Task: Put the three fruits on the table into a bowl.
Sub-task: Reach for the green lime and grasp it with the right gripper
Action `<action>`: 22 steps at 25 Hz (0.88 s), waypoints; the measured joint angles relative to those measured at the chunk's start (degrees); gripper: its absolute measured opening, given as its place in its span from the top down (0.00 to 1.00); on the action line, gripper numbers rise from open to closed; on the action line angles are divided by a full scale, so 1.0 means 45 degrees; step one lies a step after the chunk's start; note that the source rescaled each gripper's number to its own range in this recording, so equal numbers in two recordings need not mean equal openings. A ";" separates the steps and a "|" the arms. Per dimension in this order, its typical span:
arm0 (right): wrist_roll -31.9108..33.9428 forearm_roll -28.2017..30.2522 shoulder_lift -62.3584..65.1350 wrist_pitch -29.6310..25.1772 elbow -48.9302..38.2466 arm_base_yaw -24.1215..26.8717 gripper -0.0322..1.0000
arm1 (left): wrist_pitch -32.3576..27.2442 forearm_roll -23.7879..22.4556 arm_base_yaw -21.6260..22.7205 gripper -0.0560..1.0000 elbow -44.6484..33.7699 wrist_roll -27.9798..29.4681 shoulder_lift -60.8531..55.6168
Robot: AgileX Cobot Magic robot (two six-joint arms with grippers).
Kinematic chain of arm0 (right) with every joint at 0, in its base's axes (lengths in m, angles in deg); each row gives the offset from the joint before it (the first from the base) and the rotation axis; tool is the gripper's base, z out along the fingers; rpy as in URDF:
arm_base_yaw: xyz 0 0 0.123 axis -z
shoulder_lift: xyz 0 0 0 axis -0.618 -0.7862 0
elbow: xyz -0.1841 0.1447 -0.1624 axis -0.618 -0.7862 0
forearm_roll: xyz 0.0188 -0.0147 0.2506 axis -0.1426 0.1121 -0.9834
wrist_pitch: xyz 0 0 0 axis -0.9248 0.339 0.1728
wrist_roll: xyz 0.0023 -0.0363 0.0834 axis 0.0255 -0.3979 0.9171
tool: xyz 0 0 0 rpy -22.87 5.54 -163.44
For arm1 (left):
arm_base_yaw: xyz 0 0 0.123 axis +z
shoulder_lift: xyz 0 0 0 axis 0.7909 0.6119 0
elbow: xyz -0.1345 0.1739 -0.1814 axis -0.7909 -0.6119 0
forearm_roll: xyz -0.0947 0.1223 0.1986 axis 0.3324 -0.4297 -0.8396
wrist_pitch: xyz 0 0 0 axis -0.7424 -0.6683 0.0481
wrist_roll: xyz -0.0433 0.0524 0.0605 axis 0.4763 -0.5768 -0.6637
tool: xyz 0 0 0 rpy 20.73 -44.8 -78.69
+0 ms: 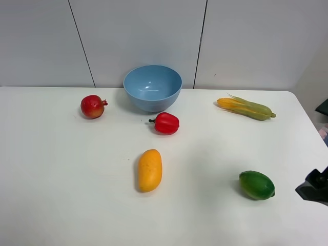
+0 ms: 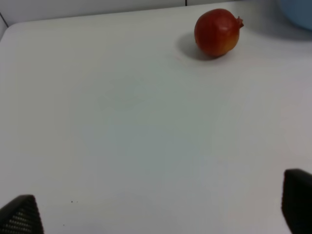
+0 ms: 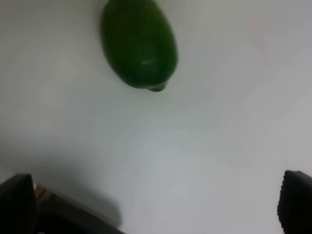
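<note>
The light-blue bowl (image 1: 152, 87) stands at the back middle of the white table (image 1: 61, 179); its edge also shows in the left wrist view (image 2: 297, 12). The red pomegranate (image 1: 93, 106) lies left of the bowl. The yellow-orange mango (image 1: 150, 169) lies in the middle front. The green oval fruit (image 1: 256, 185) lies at the front right. My right gripper (image 3: 156, 204) is open and empty, short of the green fruit (image 3: 139, 44); it shows at the table's right edge (image 1: 313, 187). My left gripper (image 2: 158, 212) is open and empty, well short of the pomegranate (image 2: 217, 32).
A red bell pepper (image 1: 165, 123) lies just in front of the bowl. A corn cob (image 1: 246, 107) lies at the back right. A grey panelled wall (image 1: 154, 36) stands behind the table. The table's edge runs close under the right gripper.
</note>
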 joint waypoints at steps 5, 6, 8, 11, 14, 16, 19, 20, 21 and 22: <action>0.0100 0.0493 -0.1747 0.0075 0.0000 -0.0635 0.00 | 0.0000 0.0000 0.0000 0.00 0.0000 0.0000 0.0000; 0.0100 0.0666 -0.2064 0.0209 0.0000 -0.0635 0.00 | 0.0000 0.0000 0.0000 0.00 0.0000 0.0000 0.0000; 0.0100 0.0926 -0.2608 0.0659 0.0000 -0.0678 0.00 | 0.0000 0.0000 0.0000 0.00 0.0000 0.0000 0.0000; 0.0014 0.1137 -0.3278 0.1640 -0.0357 -0.0678 0.00 | 0.0000 0.0000 0.0000 0.00 0.0000 0.0000 0.0000; -0.0356 0.1135 -0.3835 0.2820 -0.1017 -0.0678 0.00 | 0.0000 0.0000 0.0000 0.00 0.0000 0.0000 0.0000; -0.0564 0.1120 -0.4037 0.3494 -0.1313 -0.0678 0.00 | 0.0000 0.0000 0.0000 0.00 0.0000 0.0000 0.0000; -0.0767 0.1096 -0.4321 0.4062 -0.1382 -0.0678 0.00 | 0.0000 0.0000 0.0000 0.00 0.0000 0.0000 0.0000; -0.0815 0.1096 -0.4445 0.4227 -0.1382 -0.0678 0.00 | 0.0000 0.0000 0.0000 0.00 0.0000 0.0000 0.0000; -0.0874 0.1084 -0.4582 0.4458 -0.1382 -0.0678 0.00 | 0.0000 0.0000 0.0000 0.00 0.0000 0.0000 0.0000; -0.0950 0.1068 -0.4713 0.4710 -0.1382 -0.0678 0.00 | 0.0000 0.0000 0.0000 0.00 0.0000 0.0000 0.0000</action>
